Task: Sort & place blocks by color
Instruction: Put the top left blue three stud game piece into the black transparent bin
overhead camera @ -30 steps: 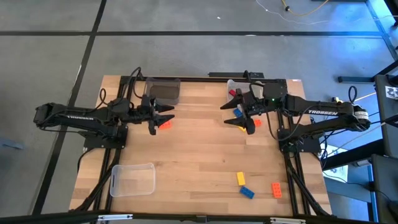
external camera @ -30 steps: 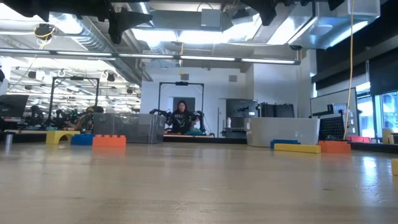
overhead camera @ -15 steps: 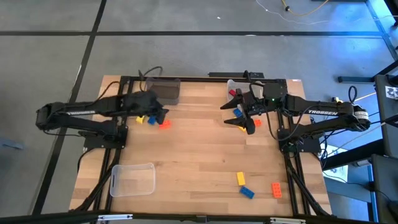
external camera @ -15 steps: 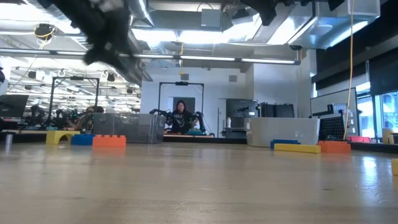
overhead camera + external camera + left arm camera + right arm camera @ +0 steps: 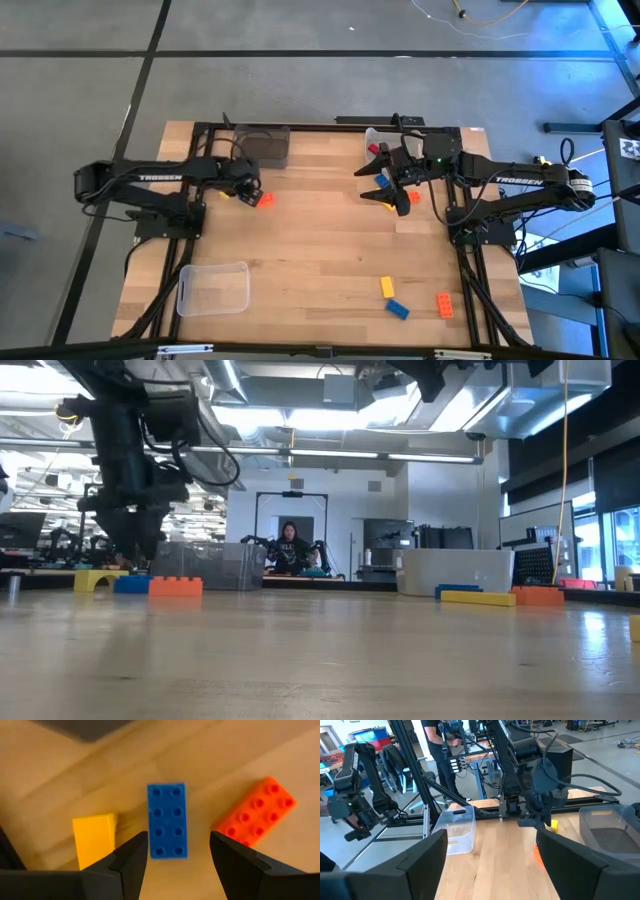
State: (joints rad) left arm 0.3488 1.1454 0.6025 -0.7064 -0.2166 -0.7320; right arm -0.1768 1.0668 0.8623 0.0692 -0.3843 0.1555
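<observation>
At the table's far left a blue block (image 5: 167,820) lies flat, studs up, between a yellow arch block (image 5: 93,841) and an orange block (image 5: 255,812). My left gripper (image 5: 177,857) points down over them, open, one finger on either side of the blue block's end, touching nothing. In the low view its tips (image 5: 130,560) hang just above the three blocks. My right gripper (image 5: 385,185) waits open and level, raised over red (image 5: 375,150), blue (image 5: 383,180), yellow (image 5: 388,205) and orange (image 5: 413,197) blocks at the far right.
A smoky clear bin (image 5: 262,147) stands at the far edge behind the left blocks, and a clear bin (image 5: 213,288) sits near the front left. Three more blocks, yellow (image 5: 386,287), blue (image 5: 398,309) and orange (image 5: 444,305), lie at the front right. A person stands in the room behind.
My left gripper has tipped from level to pointing steeply down, rolled a little, and sunk toward the blue block between the yellow and orange ones. Its fingers have stayed open. The blocks have not moved.
</observation>
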